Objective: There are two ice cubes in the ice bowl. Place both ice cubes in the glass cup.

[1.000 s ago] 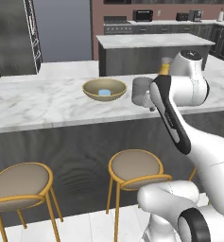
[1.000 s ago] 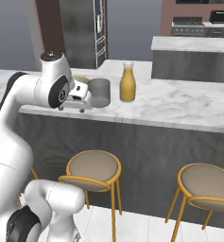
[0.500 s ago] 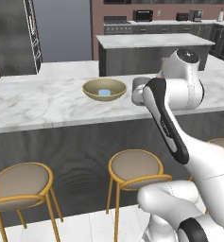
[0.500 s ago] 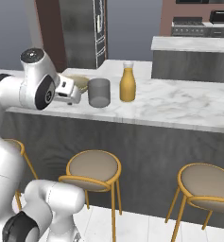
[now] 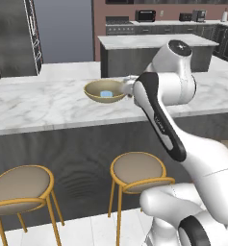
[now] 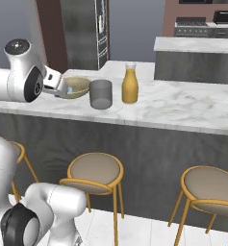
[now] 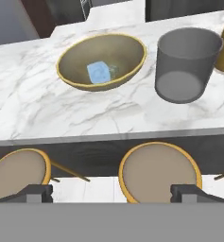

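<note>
Ice bowl: the ice bowl [image 7: 101, 61] stands upright on the marble counter [image 7: 47, 111], mouth facing up; it is round, so it has no long axis; seen also in the left base view [image 5: 105, 91] and the right base view [image 6: 77, 87].
Ice cubes: one pale blue ice cube [image 7: 99, 72] lies flat on the bowl floor, slightly left of centre; it is near square, with no clear long axis; a fainter translucent shape just right of it may be the second cube, but this cannot be told; a blue patch shows in the bowl in the left base view [image 5: 106, 93].
Glass cup: the glass cup [image 7: 185, 64] stands upright just right of the bowl, apart from it, long axis vertical, open end up; in the right base view [image 6: 101, 93] it sits between the bowl and the carafe.
Carafe: the orange carafe [image 6: 130, 83] stands upright right of the cup, neck up.
Gripper: the gripper [image 7: 111, 193] is held off the near edge of the counter, over the stools [image 7: 160, 175]; finger tips [image 7: 35, 193] are spread wide apart with nothing between them.
</note>
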